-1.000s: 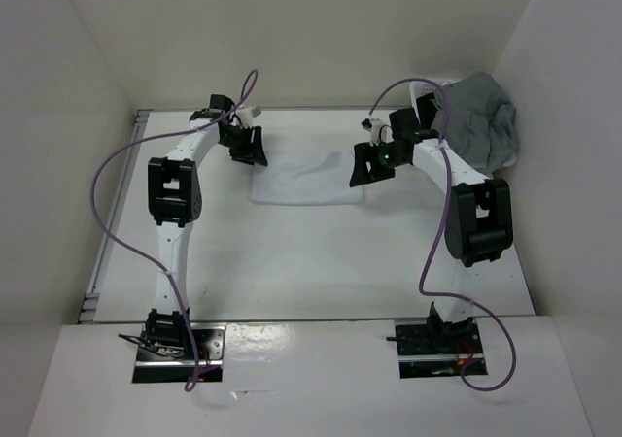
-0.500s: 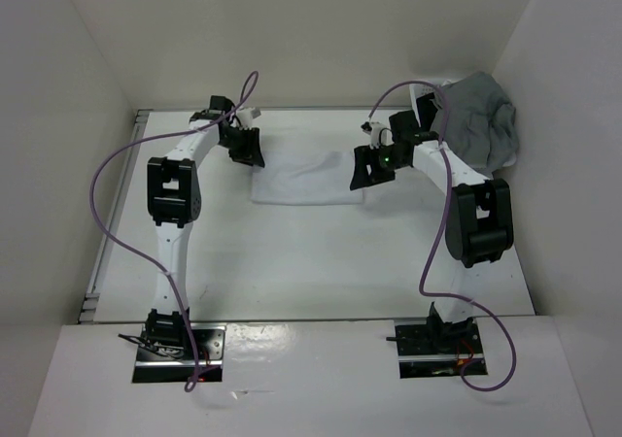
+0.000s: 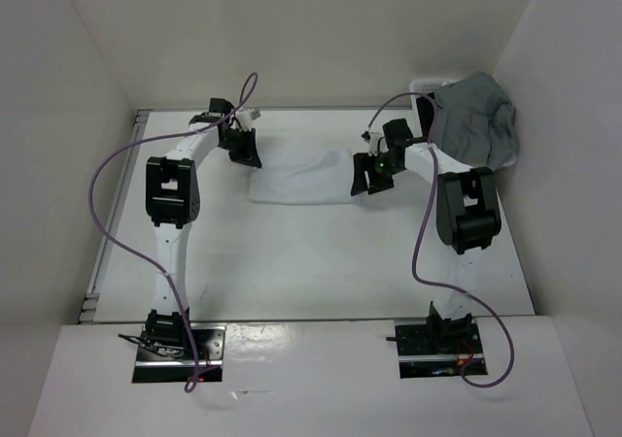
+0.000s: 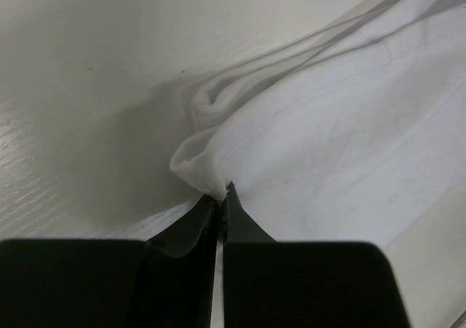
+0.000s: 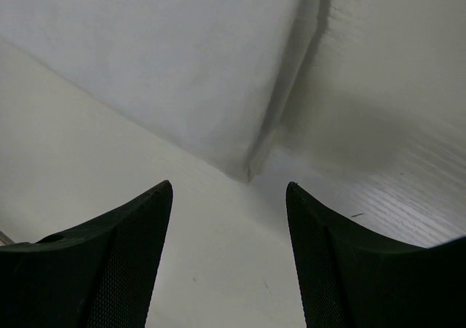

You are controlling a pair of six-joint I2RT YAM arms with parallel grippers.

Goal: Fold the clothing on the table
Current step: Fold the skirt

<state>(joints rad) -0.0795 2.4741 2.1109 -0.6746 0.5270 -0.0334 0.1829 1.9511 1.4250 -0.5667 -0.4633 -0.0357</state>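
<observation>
White table (image 3: pixel 292 262) underneath, plain white walls around. Left gripper (image 4: pixel 220 197) pinched shut on a bunched corner of the clothing (image 4: pixel 349 124); right gripper (image 5: pixel 227 187) spread wide, holding nothing, hovering over the opposite corner. Clothing stretched between both toward the table's far edge, grey garment (image 3: pixel 474 126) off right.

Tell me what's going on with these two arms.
Two robot arms are working on folding the white clothing, which lies spread on the table between them. The left gripper is shut on a bunched corner at its end. The right gripper hangs open just above the opposite corner, gripping nothing. A grey garment sits untouched at the far right.
</observation>
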